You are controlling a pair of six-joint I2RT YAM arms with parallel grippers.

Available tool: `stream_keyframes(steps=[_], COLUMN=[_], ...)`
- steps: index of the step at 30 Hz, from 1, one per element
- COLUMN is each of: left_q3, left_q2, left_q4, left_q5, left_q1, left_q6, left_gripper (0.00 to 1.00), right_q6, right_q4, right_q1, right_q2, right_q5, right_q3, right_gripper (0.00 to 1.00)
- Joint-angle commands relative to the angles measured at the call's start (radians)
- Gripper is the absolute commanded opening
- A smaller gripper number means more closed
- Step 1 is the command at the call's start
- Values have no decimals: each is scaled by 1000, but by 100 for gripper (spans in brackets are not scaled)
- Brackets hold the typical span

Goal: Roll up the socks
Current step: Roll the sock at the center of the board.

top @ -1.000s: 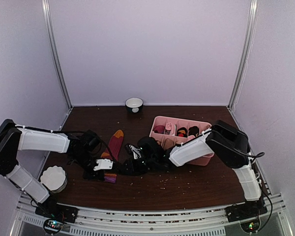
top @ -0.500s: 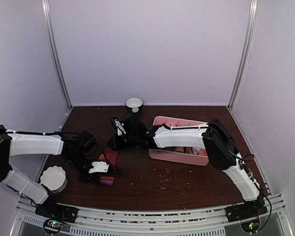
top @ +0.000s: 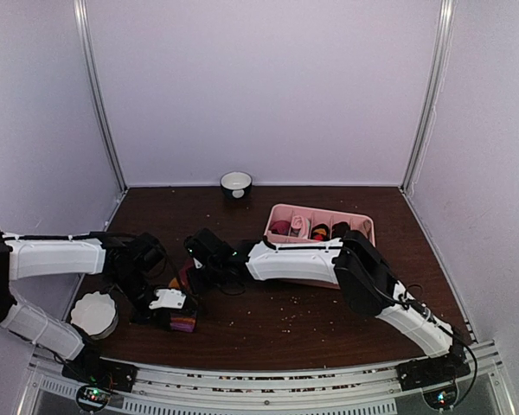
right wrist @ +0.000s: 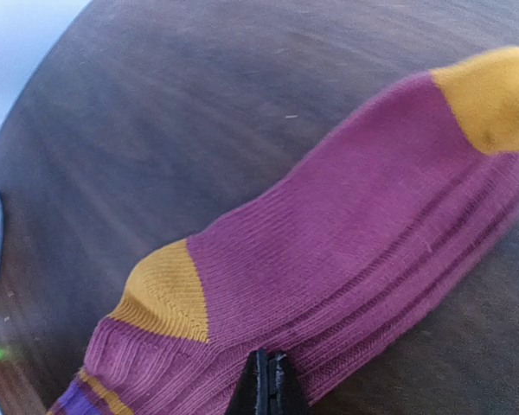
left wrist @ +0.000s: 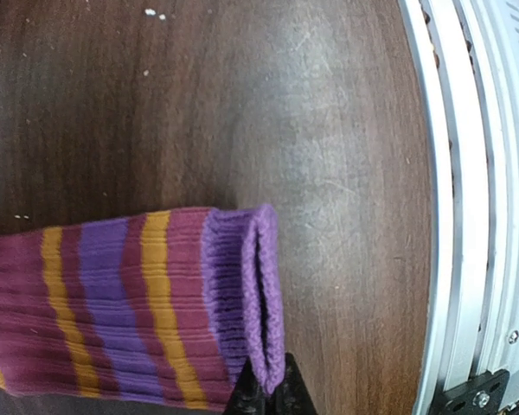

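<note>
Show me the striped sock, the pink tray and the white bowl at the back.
Striped sock (left wrist: 156,303): left wrist view, on its striped cuff.
Pink tray (top: 329,211): top external view, on its far rim.
White bowl (top: 224,181): top external view, on its left rim.

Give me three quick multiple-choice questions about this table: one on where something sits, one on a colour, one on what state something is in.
1. The pink tray stands:
A) on the back right part of the table
B) at the near left corner
C) hung on the wall

2. The striped sock has a cuff edge that is:
A) green
B) purple
C) white

3. The right gripper is:
A) wide open
B) shut
C) out of view

Answers:
1 A, the top view shows it right of centre, toward the back.
2 B, the left wrist view shows a purple rim.
3 B, its fingers meet in its own wrist view.
</note>
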Motion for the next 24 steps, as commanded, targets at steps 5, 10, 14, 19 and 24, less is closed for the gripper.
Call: stream_keyframes(steps=[5,10,14,19,24], left_q3=[92,225,322,471,524], left_q2=[103,259,346,439,509], left_q4=[57,48,28,-15,-23], left_q5=[-43,-65,-60,-12,29], left_q1=[-6,-9,-37,-114,-147], left_q6=[3,12,9,-37,-61], left_gripper=[0,0,0,0,0], right_q6=[13,10,4,3,-15], right_q4=[-45,9,17,58,55], right_q1=[-59,-111,-144,-191,-211], right_q2=[-79,-176,-224,-285,-326], right_q5=[180,204,226,226,232], right_q3=[-208,-378,-471,-593,-649], right_gripper=[0,0,0,0,0])
